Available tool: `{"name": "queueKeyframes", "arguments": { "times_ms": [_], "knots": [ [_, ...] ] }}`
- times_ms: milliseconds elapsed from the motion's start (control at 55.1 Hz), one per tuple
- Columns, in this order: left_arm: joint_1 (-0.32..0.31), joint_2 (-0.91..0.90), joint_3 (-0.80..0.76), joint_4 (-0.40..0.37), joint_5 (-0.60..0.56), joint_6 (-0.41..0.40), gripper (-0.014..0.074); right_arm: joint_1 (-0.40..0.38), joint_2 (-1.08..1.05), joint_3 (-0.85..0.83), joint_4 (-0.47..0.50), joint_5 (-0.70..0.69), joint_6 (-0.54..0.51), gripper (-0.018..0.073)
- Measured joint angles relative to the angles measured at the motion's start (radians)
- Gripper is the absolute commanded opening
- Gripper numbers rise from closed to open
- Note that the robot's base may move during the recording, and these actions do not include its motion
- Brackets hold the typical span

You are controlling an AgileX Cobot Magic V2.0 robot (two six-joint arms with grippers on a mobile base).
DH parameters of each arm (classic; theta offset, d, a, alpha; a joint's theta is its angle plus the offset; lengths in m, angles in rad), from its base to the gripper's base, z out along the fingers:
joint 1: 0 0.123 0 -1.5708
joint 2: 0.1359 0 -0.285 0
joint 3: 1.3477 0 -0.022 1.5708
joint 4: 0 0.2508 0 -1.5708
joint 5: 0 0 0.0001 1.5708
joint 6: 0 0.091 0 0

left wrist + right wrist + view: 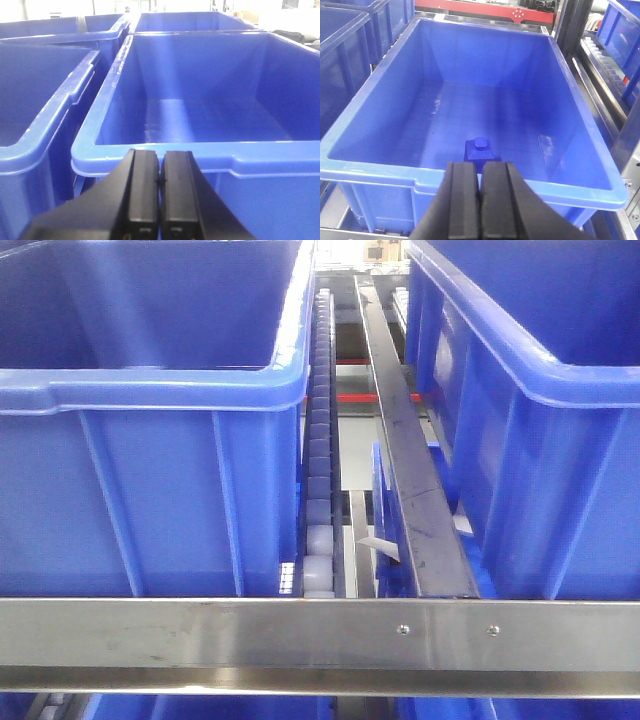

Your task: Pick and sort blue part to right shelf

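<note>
Hovering at the near rim of a large blue bin (475, 100), the right hand (480, 200) has its black fingers (462, 200) pressed together, pinching nothing. Just beyond the fingertips, at 12 o'clock, the blue part (480, 150) sits on the bin floor. The left hand (160, 195) is likewise pressed together over the rim of another blue bin (200, 100). On the right shelf, the steel front bar (320, 640) runs across at 6 o'clock, with a pale roller track (320, 440) between bins
</note>
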Motion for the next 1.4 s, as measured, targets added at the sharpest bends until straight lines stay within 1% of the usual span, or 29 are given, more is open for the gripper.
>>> {"name": "queueKeyframes", "arguments": {
  "times_ms": [689, 780, 889, 961, 1034, 1161, 1251, 1396],
  "knots": [
    [0.0, 0.0, 0.0, 0.0, 0.0, 0.0, 0.0122, 0.0, 0.0, 0.003, 0.006, -0.002, 0.0, 0.0059],
    [0.0, 0.0, 0.0, 0.0, 0.0, 0.0, 0.0122, 0.0, 0.0, 0.052, 0.039, -0.079, 0.0, 0.0059],
    [0.0, 0.0, 0.0, 0.0, 0.0, 0.0, 0.0122, 0.0, 0.0, 0.198, 0.077, -0.264, 0.0, 0.0059],
    [0.0, 0.0, 0.0, 0.0, 0.0, 0.0, 0.0122, 0.0, 0.0, 0.319, 0.083, -0.383, 0.0, 0.0059],
    [0.0, 0.0, 0.0, 0.0, 0.0, 0.0, 0.0122, 0.0, 0.0, 0.423, 0.084, -0.472, 0.0, 0.0059],
    [0.0, 0.0, 0.0, 0.0, -0.002, 0.0, 0.0122, 0.0, 0.0, 0.545, 0.085, -0.608, 0.0, 0.0059],
    [0.0, 0.0, 0.0, 0.0, -0.002, 0.0, 0.0122, 0.0, 0.0, 0.581, 0.086, -0.681, 0.0, 0.0059],
    [0.0, 0.0, 0.0, 0.0, -0.002, 0.0, 0.0122, 0.0, 0.0, 0.583, 0.086, -0.735, 0.0, 0.0059]
  ]
}}
